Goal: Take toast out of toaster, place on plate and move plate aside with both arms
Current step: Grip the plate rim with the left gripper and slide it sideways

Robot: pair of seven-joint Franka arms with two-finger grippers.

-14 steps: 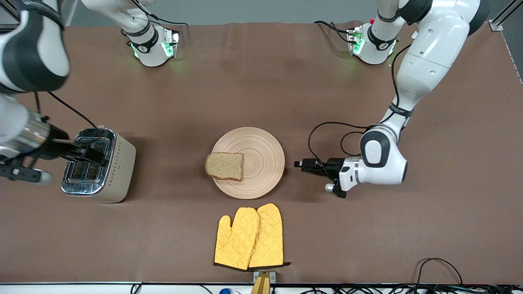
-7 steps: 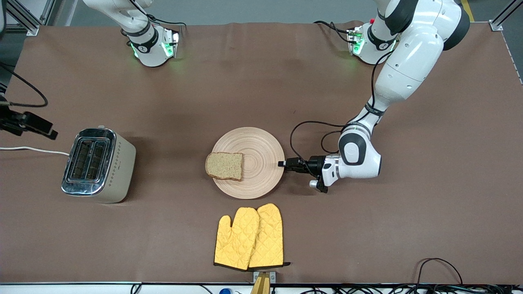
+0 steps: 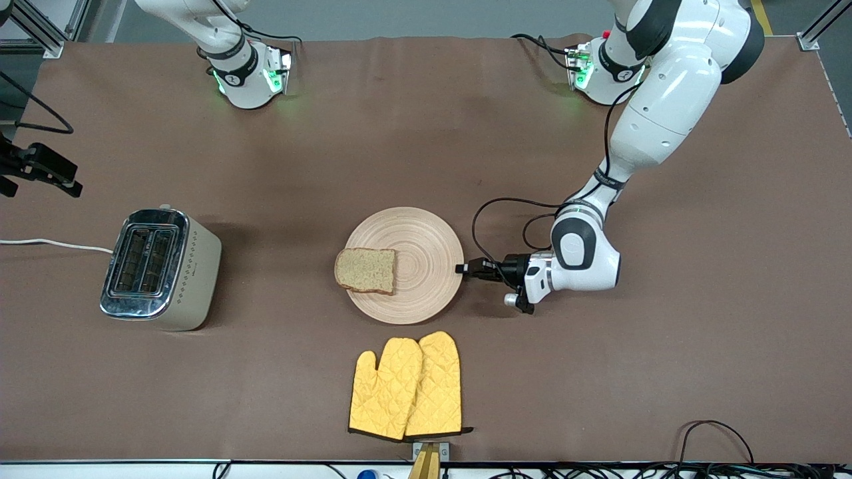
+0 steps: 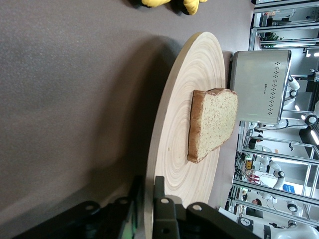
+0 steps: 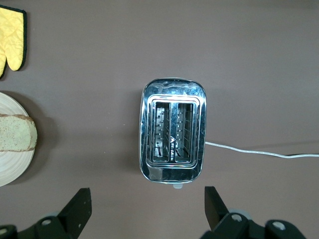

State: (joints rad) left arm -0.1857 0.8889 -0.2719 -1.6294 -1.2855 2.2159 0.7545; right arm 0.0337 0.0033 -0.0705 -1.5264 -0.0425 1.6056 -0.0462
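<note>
The round beige wooden plate (image 3: 426,266) lies mid-table, with the brown toast (image 3: 365,270) flat on its part toward the right arm's end. My left gripper (image 3: 461,269) is low at the plate's rim toward the left arm's end. In the left wrist view its fingers (image 4: 160,199) are shut on the plate (image 4: 174,149) rim, one above and one below, with the toast (image 4: 212,124) past them. My right gripper (image 5: 147,209) is open and empty, high over the table beside the toaster (image 5: 173,130). Only part of it shows in the front view (image 3: 50,171).
The silver toaster (image 3: 160,268) stands toward the right arm's end, slots empty, its white cord (image 3: 46,244) trailing off the table. Two yellow oven mitts (image 3: 407,386) lie nearer the front camera than the plate. A loop of the left arm's cable (image 3: 506,213) hangs by its wrist.
My left gripper moved in to the plate's rim and has closed on it. My right arm drew up and away from over the toaster toward the table's end.
</note>
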